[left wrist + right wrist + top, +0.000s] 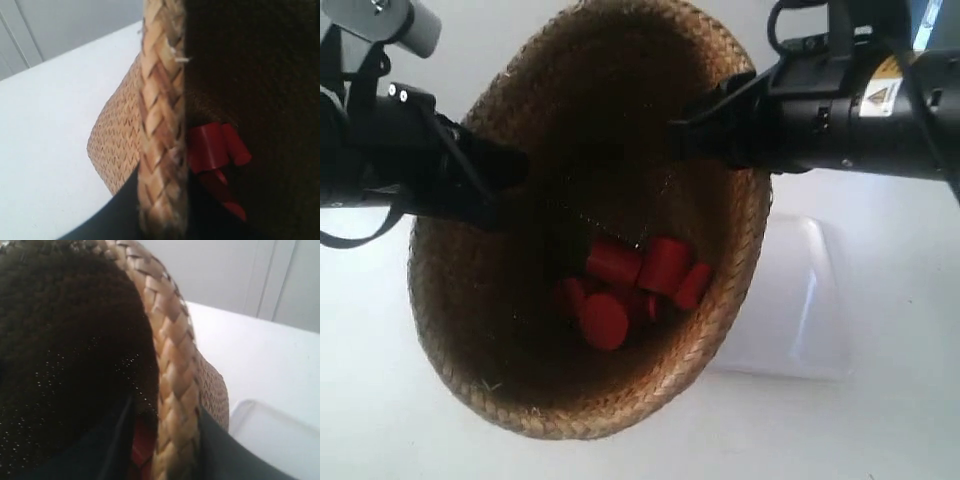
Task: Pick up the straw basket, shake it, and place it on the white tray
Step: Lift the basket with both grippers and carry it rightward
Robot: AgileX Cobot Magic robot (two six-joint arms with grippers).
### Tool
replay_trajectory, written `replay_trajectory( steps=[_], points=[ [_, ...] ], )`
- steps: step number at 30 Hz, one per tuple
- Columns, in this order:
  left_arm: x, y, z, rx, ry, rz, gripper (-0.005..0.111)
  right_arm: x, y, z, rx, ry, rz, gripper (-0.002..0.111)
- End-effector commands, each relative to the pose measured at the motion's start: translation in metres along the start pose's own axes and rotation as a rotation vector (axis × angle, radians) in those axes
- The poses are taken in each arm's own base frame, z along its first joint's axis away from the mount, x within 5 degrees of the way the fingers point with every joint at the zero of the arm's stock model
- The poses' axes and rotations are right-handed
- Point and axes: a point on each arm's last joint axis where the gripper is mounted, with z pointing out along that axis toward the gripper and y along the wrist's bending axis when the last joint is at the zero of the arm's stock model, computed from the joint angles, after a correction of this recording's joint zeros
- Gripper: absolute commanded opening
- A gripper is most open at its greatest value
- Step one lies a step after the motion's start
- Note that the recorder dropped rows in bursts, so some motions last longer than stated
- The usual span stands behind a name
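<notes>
The straw basket [500,350] hangs in the air, tilted, its mouth facing the exterior camera. Several red cylinders [625,285] lie inside it. The arm at the exterior view's left has its gripper [515,170] shut on the braided rim; the left wrist view shows that rim [162,125] between dark fingers [120,210], with the red cylinders [215,147] inside. The arm at the exterior view's right has its gripper [685,135] shut on the opposite rim; the right wrist view shows the rim [175,390] pinched between two dark fingers [222,452]. The white tray [800,300] lies on the table behind the basket.
White tabletop [380,420] spreads all around below the basket. The tray's corner [270,435] shows beside the basket in the right wrist view. A pale wall with panels [65,25] stands beyond the table.
</notes>
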Motion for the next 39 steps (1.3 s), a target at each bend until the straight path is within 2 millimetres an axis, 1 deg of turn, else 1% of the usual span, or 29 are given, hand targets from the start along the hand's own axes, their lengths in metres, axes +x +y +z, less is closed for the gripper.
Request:
replay_trajectory(
  steps=[1, 4, 6, 7, 10, 11, 12, 13, 14, 15, 16, 17, 18, 20, 23, 25, 29, 34, 36, 37, 38, 39],
  points=[
    [0.006, -0.008, 0.002, 0.060, 0.065, -0.032, 0.000, 0.013, 0.000, 0.024, 0.004, 0.083, 0.015, 0.000],
    [0.005, -0.008, 0.002, 0.059, 0.063, -0.027, 0.000, 0.012, 0.000, 0.026, 0.006, 0.089, 0.040, 0.000],
    [-0.006, -0.011, -0.008, 0.092, 0.067, -0.021, 0.000, 0.006, 0.002, 0.014, 0.010, 0.122, 0.062, 0.000],
    [-0.014, -0.014, -0.016, 0.119, 0.069, -0.023, 0.000, -0.001, 0.005, 0.002, 0.001, 0.132, 0.061, 0.000],
    [-0.053, -0.027, -0.060, 0.200, 0.004, 0.002, 0.000, -0.028, 0.021, -0.046, -0.060, 0.062, 0.035, 0.000],
    [-0.060, -0.028, -0.071, 0.196, -0.010, 0.003, 0.000, -0.033, 0.025, -0.060, -0.084, 0.020, 0.027, 0.000],
    [-0.063, -0.026, -0.076, 0.166, -0.007, 0.005, 0.000, -0.035, 0.027, -0.067, -0.097, -0.019, 0.015, 0.000],
    [-0.061, -0.020, -0.071, 0.111, 0.006, 0.008, 0.000, -0.035, 0.027, -0.064, -0.096, -0.075, -0.006, 0.000],
    [-0.056, -0.013, -0.057, 0.056, 0.032, -0.010, 0.000, -0.028, 0.022, -0.047, -0.071, -0.113, -0.017, 0.000],
    [-0.049, -0.004, -0.037, -0.009, 0.066, -0.042, 0.000, -0.025, 0.017, -0.031, -0.053, -0.137, 0.004, 0.000],
    [-0.039, 0.003, -0.019, -0.048, 0.127, -0.075, 0.000, -0.020, 0.007, -0.015, -0.013, -0.107, 0.058, 0.000],
    [-0.033, 0.004, -0.009, -0.050, 0.185, -0.091, 0.000, -0.012, -0.004, 0.003, 0.045, -0.028, 0.136, 0.000],
    [-0.029, 0.001, -0.003, -0.031, 0.224, -0.066, 0.000, -0.009, -0.006, 0.009, 0.065, 0.020, 0.142, 0.000],
    [-0.031, -0.007, -0.004, -0.007, 0.215, 0.000, 0.000, -0.004, -0.004, 0.011, 0.058, 0.043, 0.084, 0.000],
    [-0.041, -0.010, -0.017, -0.008, 0.122, -0.003, 0.000, -0.010, 0.003, 0.000, 0.024, -0.015, 0.074, 0.000],
    [-0.042, -0.010, -0.021, -0.010, 0.107, -0.009, 0.000, -0.012, 0.004, -0.004, 0.018, -0.030, 0.072, 0.000],
    [-0.037, -0.010, -0.017, -0.007, 0.141, -0.010, 0.000, -0.011, 0.003, -0.005, 0.026, -0.013, 0.073, 0.000],
    [-0.029, -0.010, -0.011, -0.014, 0.124, -0.012, 0.000, -0.011, 0.003, -0.005, 0.026, -0.012, 0.071, 0.000],
    [-0.026, -0.015, -0.021, 0.007, 0.175, -0.039, 0.000, -0.009, 0.007, -0.019, 0.029, 0.041, 0.071, 0.000],
    [-0.027, -0.027, -0.040, 0.057, 0.177, -0.014, 0.000, -0.009, 0.021, -0.045, -0.037, 0.038, 0.026, 0.000],
    [-0.030, -0.035, -0.053, 0.089, 0.141, 0.006, 0.000, -0.011, 0.028, -0.057, -0.076, 0.014, 0.015, 0.000],
    [-0.035, -0.051, -0.079, 0.165, 0.057, 0.044, 0.000, -0.016, 0.043, -0.090, -0.189, -0.101, -0.005, 0.000]
  ],
)
